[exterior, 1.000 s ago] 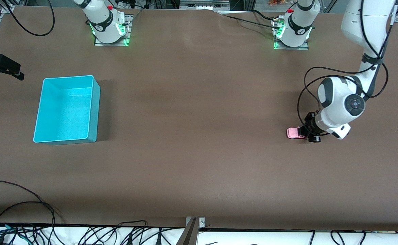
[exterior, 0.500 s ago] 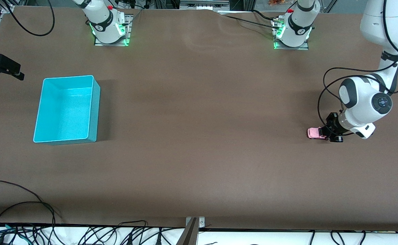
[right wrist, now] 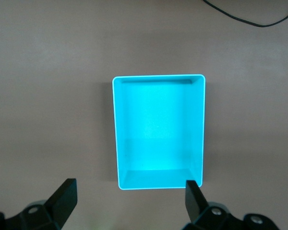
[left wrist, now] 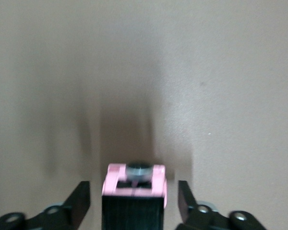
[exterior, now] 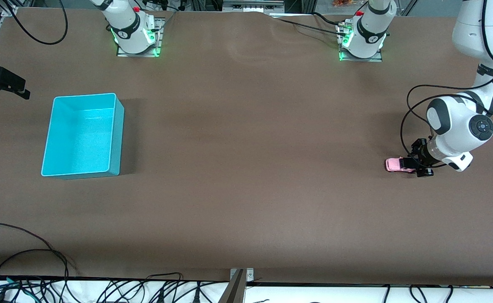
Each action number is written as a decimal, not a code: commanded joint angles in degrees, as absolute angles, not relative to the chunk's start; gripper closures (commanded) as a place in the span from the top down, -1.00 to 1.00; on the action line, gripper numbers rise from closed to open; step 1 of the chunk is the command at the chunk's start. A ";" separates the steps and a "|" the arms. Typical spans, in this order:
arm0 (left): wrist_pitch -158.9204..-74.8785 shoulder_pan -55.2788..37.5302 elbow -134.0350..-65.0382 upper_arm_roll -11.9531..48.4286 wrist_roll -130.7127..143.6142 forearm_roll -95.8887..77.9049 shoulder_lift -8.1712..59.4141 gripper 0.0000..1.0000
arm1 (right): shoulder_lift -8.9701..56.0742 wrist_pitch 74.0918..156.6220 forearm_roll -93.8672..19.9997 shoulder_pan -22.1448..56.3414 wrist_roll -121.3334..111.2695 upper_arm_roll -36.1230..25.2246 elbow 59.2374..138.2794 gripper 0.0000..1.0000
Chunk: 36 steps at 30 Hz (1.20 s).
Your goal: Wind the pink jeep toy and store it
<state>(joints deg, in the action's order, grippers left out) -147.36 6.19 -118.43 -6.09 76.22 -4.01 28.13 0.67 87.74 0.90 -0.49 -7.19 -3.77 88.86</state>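
Note:
The pink jeep toy stands on the brown table near the left arm's end. In the left wrist view the pink jeep toy shows its black roof between my fingers. My left gripper is low at the table and straddles the jeep's rear, and it also shows in the left wrist view. Its fingers are open, with a strip of table showing on each side of the jeep. My right gripper waits open and empty, high beside the turquoise bin. The right wrist view shows my right gripper and the empty turquoise bin below it.
The two arm bases stand at the table's edge farthest from the front camera. Loose black cables lie at the edge nearest it. A wide stretch of bare brown table lies between the jeep and the bin.
My left gripper and the jeep have slid together along the table toward the left arm's end, a long way at first, only slightly in the last half second. The right arm has not moved.

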 commanded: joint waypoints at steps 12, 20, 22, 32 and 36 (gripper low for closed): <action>-121.04 6.68 -108.91 -6.24 68.21 -0.44 14.77 1.00 | 0.97 87.01 0.18 -0.35 -8.09 -3.96 87.80 1.00; -112.42 5.89 -99.33 -5.10 57.94 -0.35 13.27 1.00 | 0.97 87.01 0.18 -0.35 -8.09 -4.04 87.80 1.00; -111.19 5.89 -96.78 -4.75 53.55 -0.44 13.10 1.00 | 0.97 87.01 0.18 -0.35 -8.09 -3.96 87.80 1.00; -106.53 5.71 -88.86 -2.29 37.19 -0.35 13.18 1.00 | 0.97 87.01 0.18 -0.35 -8.09 -3.96 87.80 1.00; -105.30 5.80 -87.02 -1.76 27.63 -0.26 13.18 1.00 | 0.97 87.01 0.18 -0.35 -8.09 -3.96 87.80 1.00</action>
<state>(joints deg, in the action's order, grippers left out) -107.96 5.67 -90.50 -2.62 38.66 -1.72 12.55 0.67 87.74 0.90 -0.49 -7.19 -3.76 88.86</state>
